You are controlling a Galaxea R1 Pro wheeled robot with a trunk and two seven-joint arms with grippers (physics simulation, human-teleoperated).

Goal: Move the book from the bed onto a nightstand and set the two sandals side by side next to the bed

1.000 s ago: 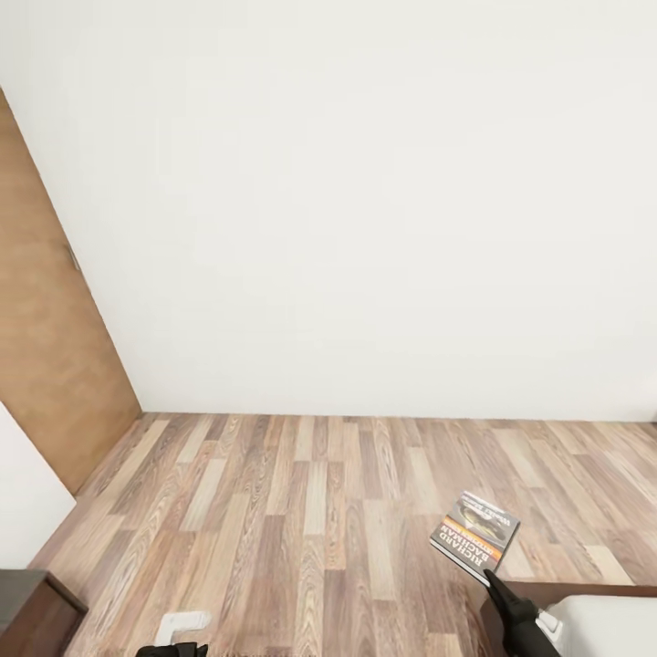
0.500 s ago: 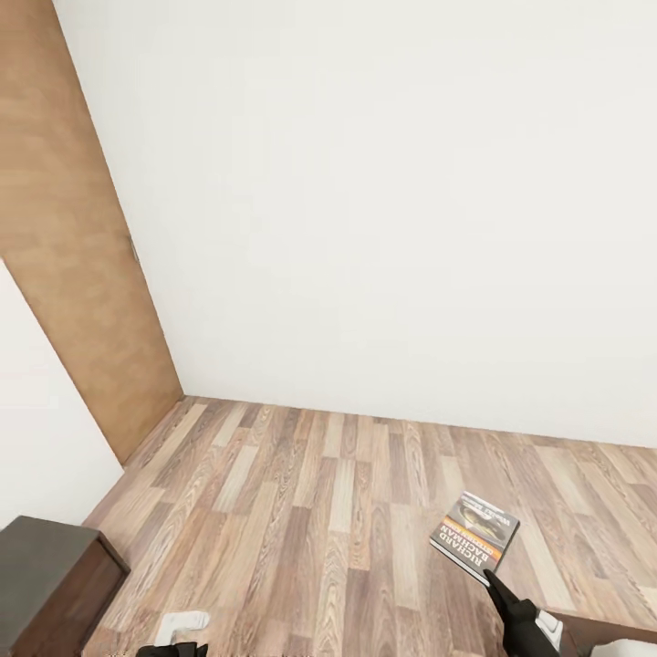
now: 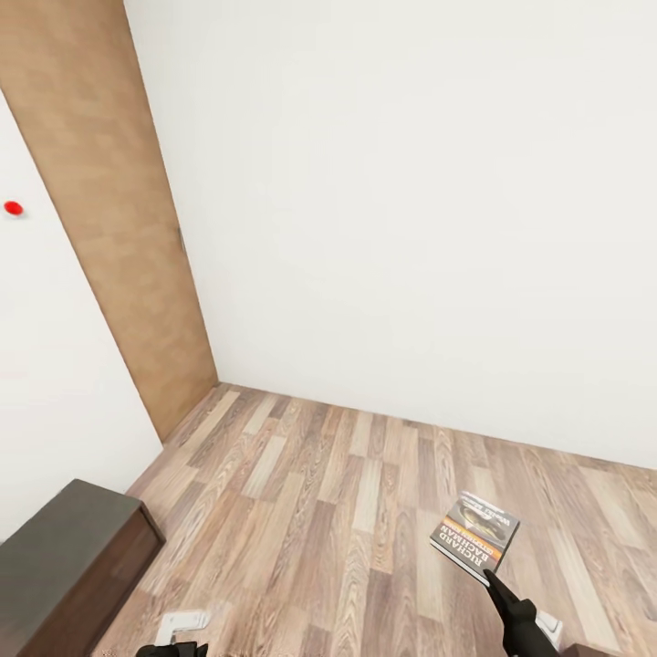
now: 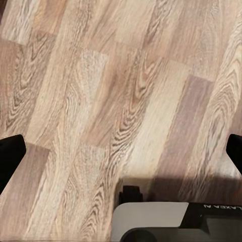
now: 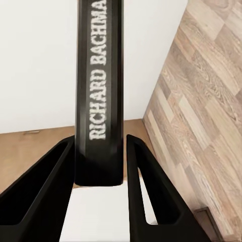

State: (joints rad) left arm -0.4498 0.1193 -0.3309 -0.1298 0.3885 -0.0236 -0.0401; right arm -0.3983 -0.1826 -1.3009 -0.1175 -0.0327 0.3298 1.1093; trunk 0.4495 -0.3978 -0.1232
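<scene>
Gripping the book in the right claw, left claw spread wide, nightstand nearby

Bare floor ahead (wide open); nightstand blocks the lower left

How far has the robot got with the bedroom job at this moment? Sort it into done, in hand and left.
Done: the book is off the bed, clamped in the right gripper. In hand: carrying it, with a nightstand at lower left of the head view. Left: setting the book on that top, then the sandals; the left gripper is open.
</scene>
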